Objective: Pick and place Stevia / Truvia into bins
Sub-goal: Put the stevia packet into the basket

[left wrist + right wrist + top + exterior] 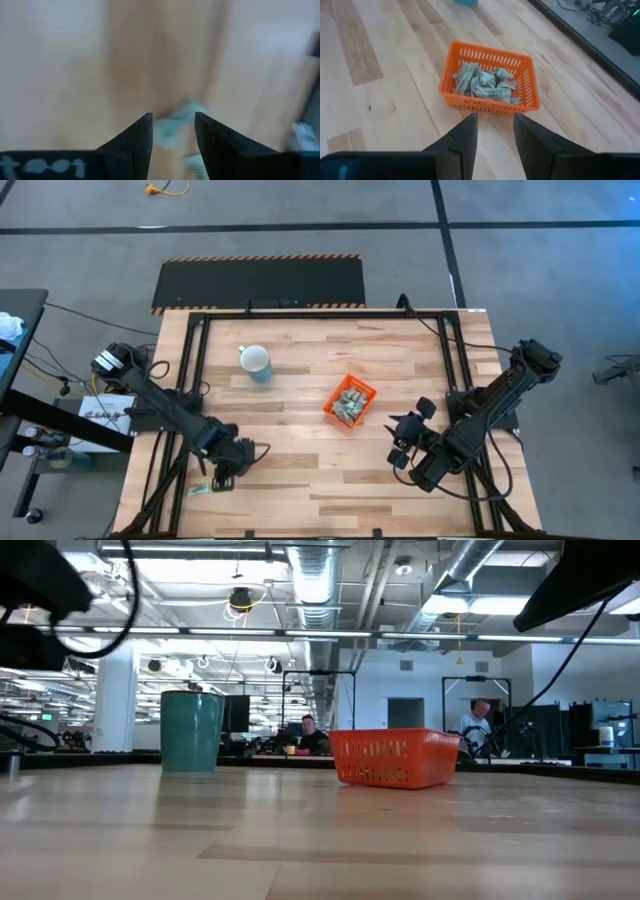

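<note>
The orange bin [349, 402] stands on the table right of centre, and several pale green sachets [482, 85] lie in it. A loose sachet [199, 491] lies flat on the wood near the front left corner. My left gripper [228, 472] hangs just right of that sachet, pointing down. Its fingers are open in the left wrist view, with a blurred pale green sachet [175, 131] on the table beyond the gap. My right gripper [492, 116] is open with nothing between its fingers. It stays near the bin's right front side [400, 448] and slants down toward the bin.
A pale blue mug [256, 363] stands upright on the far left part of the table, well left of the bin [393, 757]. Black frame rails run along the table's left and right sides. Bare wood lies between the two arms.
</note>
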Motion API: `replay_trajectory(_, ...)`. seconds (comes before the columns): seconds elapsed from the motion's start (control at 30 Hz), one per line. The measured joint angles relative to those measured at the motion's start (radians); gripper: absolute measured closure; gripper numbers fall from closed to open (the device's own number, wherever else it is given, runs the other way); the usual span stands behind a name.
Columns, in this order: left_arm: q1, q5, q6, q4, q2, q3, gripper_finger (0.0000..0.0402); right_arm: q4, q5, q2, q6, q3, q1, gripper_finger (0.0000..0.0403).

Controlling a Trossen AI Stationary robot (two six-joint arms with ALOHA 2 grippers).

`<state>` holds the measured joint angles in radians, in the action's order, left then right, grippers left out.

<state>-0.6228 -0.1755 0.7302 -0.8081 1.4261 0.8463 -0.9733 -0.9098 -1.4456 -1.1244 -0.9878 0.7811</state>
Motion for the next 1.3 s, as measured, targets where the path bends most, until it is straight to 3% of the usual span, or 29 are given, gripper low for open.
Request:
replay_trajectory(0.1, -0.024, -0.061, 0.096, 0.082, 0.000, -0.035, 0.0268, 0.016, 0.000, 0.000, 0.000, 0.000, 0.000, 0.0285)
replay_trajectory(0.37, -0.053, -0.033, 0.336, 0.078, 0.000, -0.037, 0.0268, 0.061, -0.004, 0.000, -0.104, 0.000, -0.001, 0.0285)
replay_trajectory(0.57, -0.096, 0.020, 0.793, 0.045, 0.000, -0.037, 0.0268, 0.134, -0.006, 0.000, -0.141, 0.000, -0.005, 0.0285)
replay_trajectory(0.7, -0.151, 0.032, 0.933, 0.050, 0.000, -0.037, 0.0268, 0.203, -0.008, 0.000, -0.141, 0.000, -0.005, 0.0285)
replay_trajectory(0.87, -0.199, 0.037, 0.963, 0.059, 0.000, -0.037, 0.0268, 0.270, -0.008, 0.000, -0.141, 0.000, -0.005, 0.0285)
replay_trajectory(1.07, -0.239, 0.118, 0.978, -0.005, 0.000, -0.037, 0.0268, 0.320, -0.012, 0.000, -0.142, 0.001, -0.005, 0.0285)
replay_trajectory(1.3, -0.266, 0.225, 0.777, -0.005, 0.000, -0.037, 0.0268, 0.381, -0.016, 0.000, -0.142, 0.001, -0.005, 0.0285)
